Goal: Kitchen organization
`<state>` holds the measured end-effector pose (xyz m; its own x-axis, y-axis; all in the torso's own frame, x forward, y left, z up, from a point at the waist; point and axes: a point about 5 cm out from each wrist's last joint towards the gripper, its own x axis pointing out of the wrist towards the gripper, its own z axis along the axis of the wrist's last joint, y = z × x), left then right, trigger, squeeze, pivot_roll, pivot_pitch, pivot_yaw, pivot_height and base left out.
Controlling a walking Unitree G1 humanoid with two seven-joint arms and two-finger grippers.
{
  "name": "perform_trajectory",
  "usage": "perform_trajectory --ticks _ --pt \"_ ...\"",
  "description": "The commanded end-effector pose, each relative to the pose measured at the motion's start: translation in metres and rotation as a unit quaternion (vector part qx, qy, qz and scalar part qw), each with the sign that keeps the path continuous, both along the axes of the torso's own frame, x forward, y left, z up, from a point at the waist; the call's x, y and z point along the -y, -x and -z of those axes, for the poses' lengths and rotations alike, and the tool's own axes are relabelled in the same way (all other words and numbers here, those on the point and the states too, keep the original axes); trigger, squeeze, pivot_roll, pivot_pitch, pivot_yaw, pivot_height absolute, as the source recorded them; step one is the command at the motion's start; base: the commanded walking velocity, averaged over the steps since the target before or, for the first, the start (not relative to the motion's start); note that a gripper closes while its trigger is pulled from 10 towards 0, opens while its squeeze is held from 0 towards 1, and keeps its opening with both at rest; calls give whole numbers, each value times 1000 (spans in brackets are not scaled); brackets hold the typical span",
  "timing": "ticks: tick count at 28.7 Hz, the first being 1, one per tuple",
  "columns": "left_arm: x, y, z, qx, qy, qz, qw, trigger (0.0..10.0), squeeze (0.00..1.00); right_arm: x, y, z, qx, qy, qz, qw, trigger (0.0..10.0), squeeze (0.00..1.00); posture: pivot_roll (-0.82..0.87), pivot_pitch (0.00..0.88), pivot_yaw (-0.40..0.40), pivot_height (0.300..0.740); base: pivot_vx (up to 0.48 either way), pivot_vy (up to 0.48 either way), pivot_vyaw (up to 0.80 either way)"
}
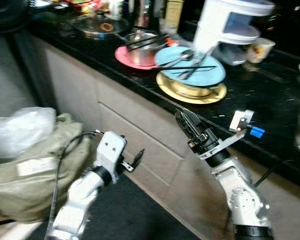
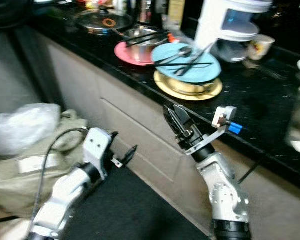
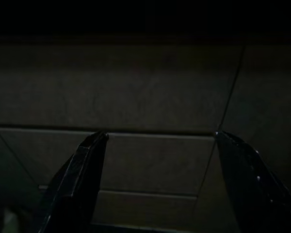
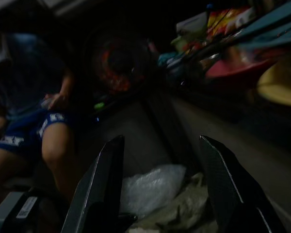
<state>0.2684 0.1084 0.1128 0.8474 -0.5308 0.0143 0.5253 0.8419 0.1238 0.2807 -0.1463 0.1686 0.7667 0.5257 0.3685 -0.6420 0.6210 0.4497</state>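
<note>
No organizing is showing as done: the blue plate (image 1: pixel 190 67) with utensils is sitting on the yellow plate (image 1: pixel 191 90), beside the pink plate (image 1: pixel 135 56), on the cluttered counter (image 1: pixel 260 95), beyond the right gripper (image 1: pixel 187 121). Its fingers are standing apart, empty, at the counter edge. The left gripper (image 1: pixel 138 157) is hanging low before the cabinet front, fingers apart and empty. All sorting is remaining.

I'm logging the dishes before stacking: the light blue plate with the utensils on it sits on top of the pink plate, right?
Not quite. In the left eye view the light blue plate, with the utensils on it, sits on top of the yellow plate. The pink plate lies beside it and carries a metal bowl.
</note>
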Motion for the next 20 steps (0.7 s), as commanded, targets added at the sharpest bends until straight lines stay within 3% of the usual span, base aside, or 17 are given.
perform_trajectory --ticks 1,8,13,20 --pt "1 1 2 -4 -1 2 1000 10000 0 2 0 2 -4 6 2 1000 10000 0 117 42 -129 740 0 0 0" --pt "1 1 4 -11 2 1 1000 10000 0 -1 1 6 -11 19 0 1000 10000 0 116 34 -130 740 0 0 0" --pt "1 0 4 -16 9 0 1000 10000 0 -2 -1 9 -21 40 10 999 10000 0 111 40 -127 740 0 -472 0" --pt "0 0 2 -13 14 -1 1000 10000 0 -1 -3 10 -28 47 20 998 10000 0 110 45 -129 740 0 0 0"
